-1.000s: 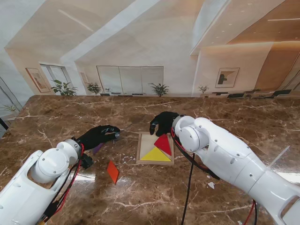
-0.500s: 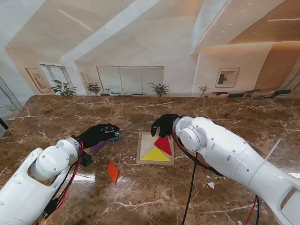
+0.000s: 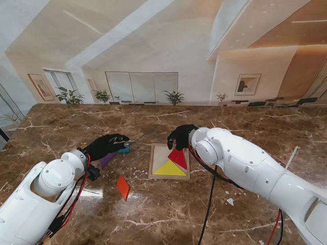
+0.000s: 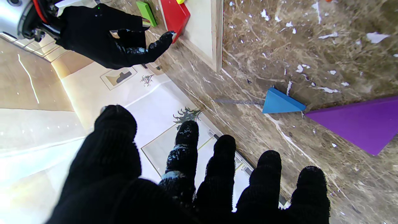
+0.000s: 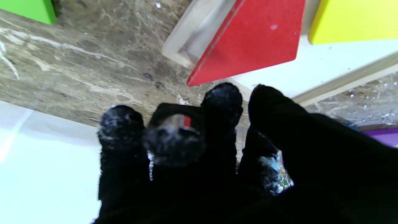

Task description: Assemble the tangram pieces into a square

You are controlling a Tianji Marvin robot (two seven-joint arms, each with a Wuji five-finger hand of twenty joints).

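Meanwhile, right robot hand (image 3: pixel 180 136) farther right above tray (image 3: pixel 158 162).

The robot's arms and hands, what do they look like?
Both arms are smooth, glossy white shells with round joints. Each ends in a five-fingered hand in a black knitted glove: left hand, right hand. Red and black cables run along each arm.

Three views: one high, two close at the wrists.
The stand camera looks down on the table (image 3: pixel 214 122); both wrist cameras, looking along the fingers, share the red triangle (image 4: pixel 174 14).
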